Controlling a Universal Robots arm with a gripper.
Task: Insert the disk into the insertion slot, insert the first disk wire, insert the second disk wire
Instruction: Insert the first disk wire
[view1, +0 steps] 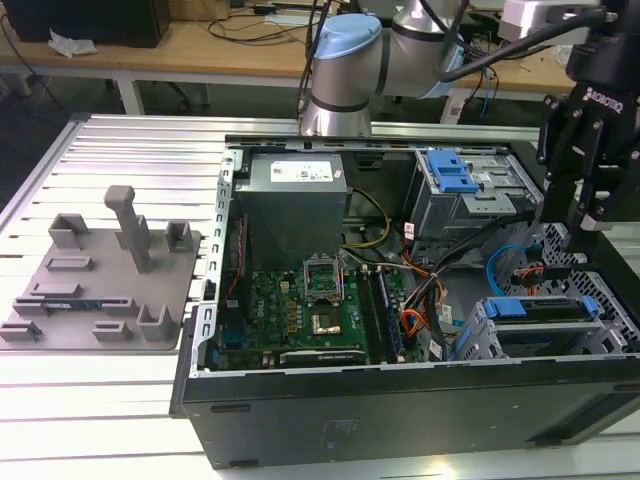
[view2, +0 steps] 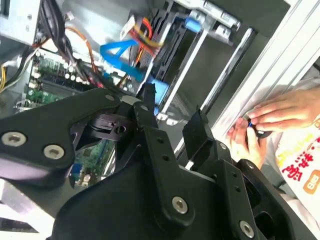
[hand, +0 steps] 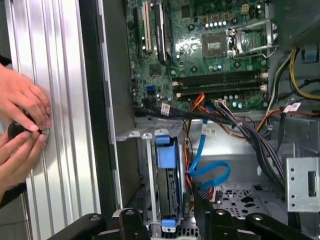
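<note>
The disk (view1: 545, 322) lies inside the insertion slot (view1: 482, 338), a grey cage at the case's front corner on the exterior view's right. Its blue carrier (hand: 166, 152) shows at the cage mouth in the first wrist view. A blue wire (hand: 209, 171) loops beside the cage, close to orange and red wires (hand: 192, 107). Whether either is plugged into the disk, I cannot tell. My black gripper (view1: 578, 215) hangs above the cage, open, with nothing between its fingers (view2: 146, 102). In the first wrist view the gripper (hand: 165, 212) is straight over the disk.
A bigger grey bay with a blue latch (view1: 450, 172) stands behind the cage. The motherboard (view1: 315, 310) and power supply (view1: 295, 200) fill the left part of the case in the exterior view. A person's hands (hand: 22, 130) rest on the ribbed aluminium table (hand: 55, 100) beside the case. A grey fixture (view1: 100, 275) sits at the exterior view's left.
</note>
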